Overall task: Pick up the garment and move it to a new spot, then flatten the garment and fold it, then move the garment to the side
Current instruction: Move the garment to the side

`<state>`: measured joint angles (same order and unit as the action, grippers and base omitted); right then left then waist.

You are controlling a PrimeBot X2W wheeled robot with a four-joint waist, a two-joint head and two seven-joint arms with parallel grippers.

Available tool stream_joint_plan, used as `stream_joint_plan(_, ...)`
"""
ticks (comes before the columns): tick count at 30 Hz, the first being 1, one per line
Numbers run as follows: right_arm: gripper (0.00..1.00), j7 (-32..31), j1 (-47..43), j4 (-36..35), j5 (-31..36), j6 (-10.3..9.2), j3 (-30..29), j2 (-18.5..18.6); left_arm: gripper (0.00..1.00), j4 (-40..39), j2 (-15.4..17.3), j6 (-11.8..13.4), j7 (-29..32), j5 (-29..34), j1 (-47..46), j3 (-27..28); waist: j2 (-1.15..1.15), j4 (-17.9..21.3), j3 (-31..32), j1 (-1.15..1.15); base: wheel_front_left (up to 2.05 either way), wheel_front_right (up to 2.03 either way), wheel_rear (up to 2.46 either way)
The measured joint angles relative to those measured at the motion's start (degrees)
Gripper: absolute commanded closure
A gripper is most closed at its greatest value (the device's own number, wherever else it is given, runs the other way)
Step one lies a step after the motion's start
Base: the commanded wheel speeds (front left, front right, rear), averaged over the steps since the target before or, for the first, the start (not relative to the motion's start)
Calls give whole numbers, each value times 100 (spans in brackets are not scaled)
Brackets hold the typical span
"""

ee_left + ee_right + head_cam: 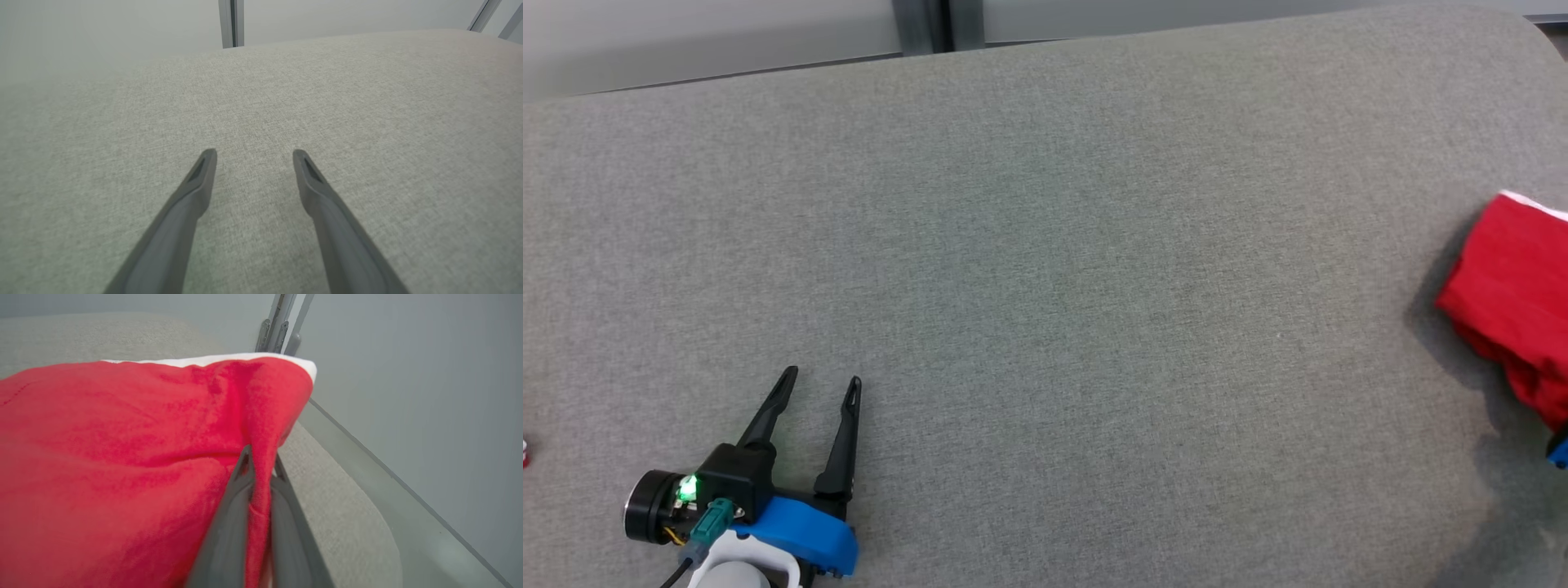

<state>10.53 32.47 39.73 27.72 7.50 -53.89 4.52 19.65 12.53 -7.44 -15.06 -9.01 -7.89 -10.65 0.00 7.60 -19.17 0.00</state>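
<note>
Right gripper (262,455) is clenched on a fold of the red garment (122,437), out at the far right!
Its two dark fingers pinch the cloth just below a white trim, the bundle bunched over the rounded corner of the grey woven pad (1045,245). Left gripper (822,376) sits low at the near left, fingers spread wide, empty, pointing across the pad. Pale wall and metal post (935,24) behind.
</note>
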Motion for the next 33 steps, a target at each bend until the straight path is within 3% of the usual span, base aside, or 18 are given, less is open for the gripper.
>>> stream_joint_plan(7,100,233,26,246,271,-1,-915,-123,0,-13,55,0,0,3,-13,-20,0,105,12,0,0,0,0)
stream_joint_plan(8,82,283,68,326,275,-1,-970,-138,0,-13,59,0,0,4,-14,-20,0,120,24,0,0,0,0)
stream_joint_plan(10,0,374,152,500,292,-1,-937,-149,0,-4,57,0,0,21,-16,-8,0,147,50,0,0,0,0)
stream_joint_plan(13,0,430,224,565,308,-1,-801,-167,0,23,33,0,0,38,-17,7,0,161,117,0,0,0,0)
stream_joint_plan(17,0,445,344,-11,36,-1,-312,-164,0,35,-69,0,0,43,-15,46,0,117,253,0,0,0,0)
stream_joint_plan(22,0,450,188,-751,-528,-1,633,-168,0,77,-208,0,1,43,-7,174,0,26,460,0,0,0,0)
stream_joint_plan(33,0,452,-751,-1405,-2174,-1,3383,-166,0,218,-561,42,0,229,14,775,-1,-353,929,-1,0,0,0)
